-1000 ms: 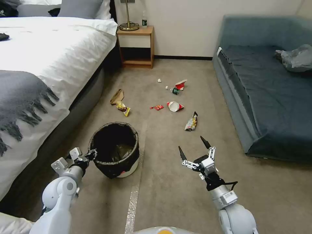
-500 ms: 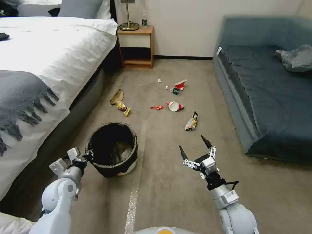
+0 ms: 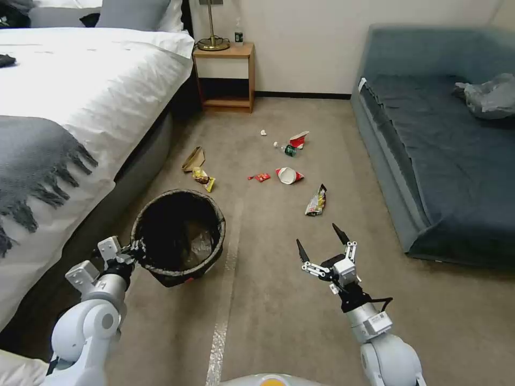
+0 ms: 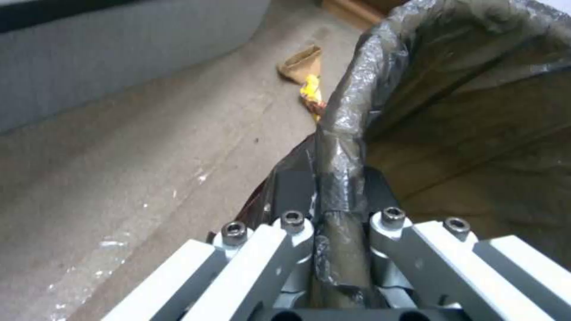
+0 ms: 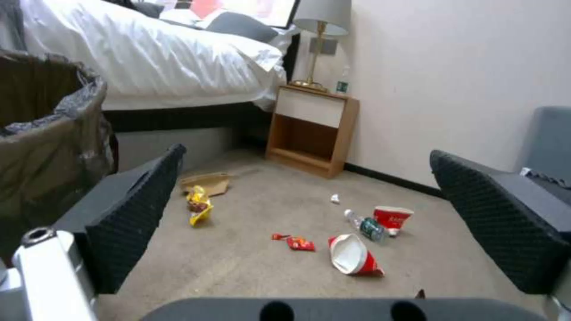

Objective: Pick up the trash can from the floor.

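The trash can [image 3: 179,236] is held at its near-left rim by the left gripper [image 3: 138,250] and is tilted, with the bed [image 3: 80,96] to that gripper's left. Well to the right, the right gripper [image 3: 321,244] is held above the floor [image 3: 279,311]. Scattered litter [image 3: 289,175] lies ahead of both grippers, the nightstand [image 3: 225,78] beyond it and the sofa [image 3: 445,155] to the right gripper's right.

I'm seeing litter lying ahead of the right gripper [image 3: 317,237]: a crumpled snack packet [image 3: 316,201] nearest, a tipped red paper cup [image 3: 288,175] and a small red wrapper [image 3: 260,177] beyond it. Farther out, a bottle [image 3: 288,149] is lying beside another red cup [image 3: 299,139]. Ahead to its left, a brown paper bag [image 3: 193,158] and what I'm taking for a yellow wrapper [image 3: 204,180] are sitting together. A blue sofa [image 3: 445,155] is standing to its right, a nightstand [image 3: 224,78] far ahead.
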